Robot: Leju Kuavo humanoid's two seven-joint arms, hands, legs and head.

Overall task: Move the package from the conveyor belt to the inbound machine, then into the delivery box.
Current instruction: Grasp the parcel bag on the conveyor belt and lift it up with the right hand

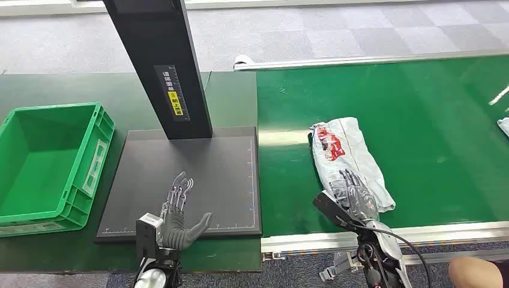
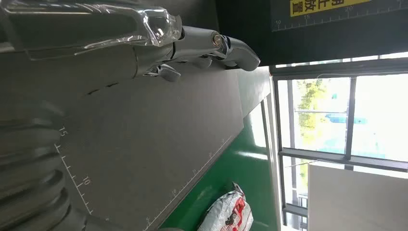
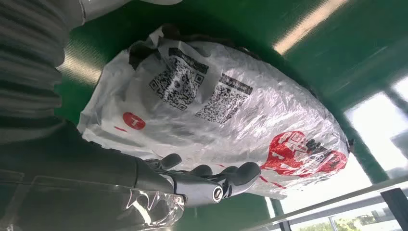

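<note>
A white plastic-wrapped package (image 1: 345,157) with red print and QR labels (image 3: 231,115) lies on the green conveyor belt (image 1: 420,132), just right of the inbound machine's black platform (image 1: 222,174). My right hand (image 1: 355,197) reaches over the package's near end with its fingers (image 3: 207,180) stretched out along the wrap and not closed around it. Above the near part of the platform my left hand (image 1: 179,210) hovers, fingers (image 2: 192,41) spread and nothing in them. The package (image 2: 231,211) also appears beyond the platform's edge (image 2: 154,139) in the left wrist view.
A green crate (image 1: 105,129) stands at the left of the platform. The machine's black column (image 1: 162,66) rises from the platform's far side. Another white item (image 1: 503,125) lies at the belt's far right. Part of a person (image 1: 477,270) shows at the bottom right.
</note>
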